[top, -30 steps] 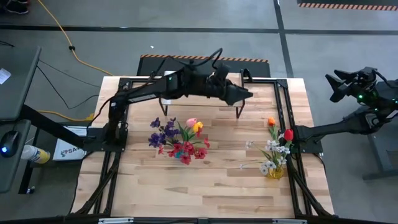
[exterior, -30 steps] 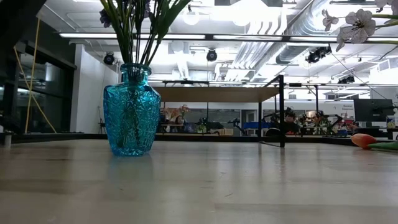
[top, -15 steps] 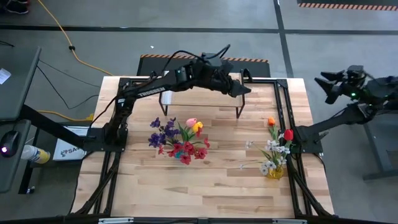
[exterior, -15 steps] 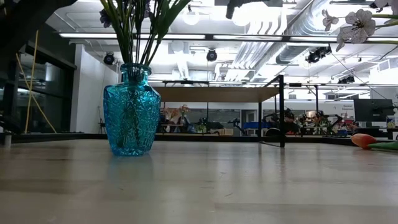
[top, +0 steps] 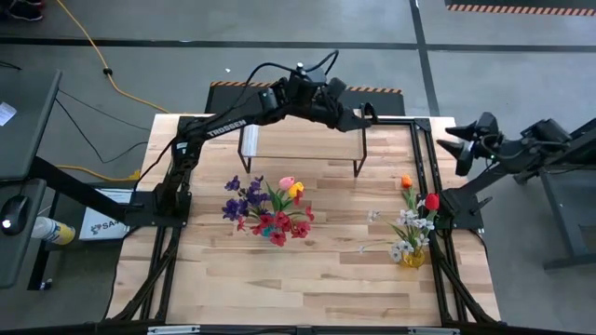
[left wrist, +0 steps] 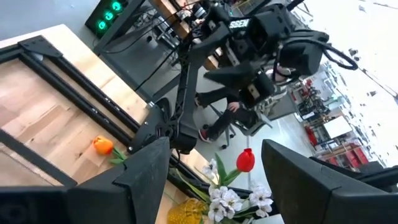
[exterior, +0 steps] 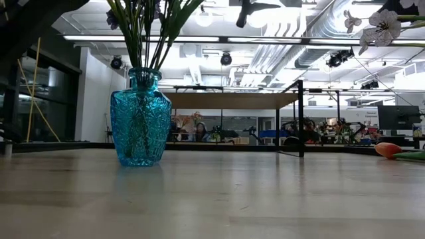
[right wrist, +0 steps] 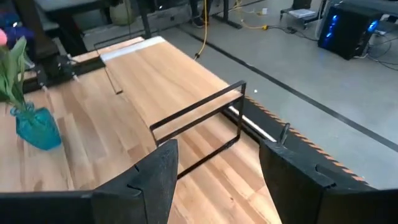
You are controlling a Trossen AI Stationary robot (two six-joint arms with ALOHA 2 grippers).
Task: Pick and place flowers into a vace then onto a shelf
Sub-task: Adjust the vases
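Flowers in blue vase, well apart from left gripper

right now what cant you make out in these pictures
- Blue vase, low view: its blooms are cut off by the top edge.
- Yellow vase, left wrist view: its lower part is cut off by the bottom edge.
- Shelf, high view: the left arm hides the back part of its top.
- Both tools, low view: neither shows in full.
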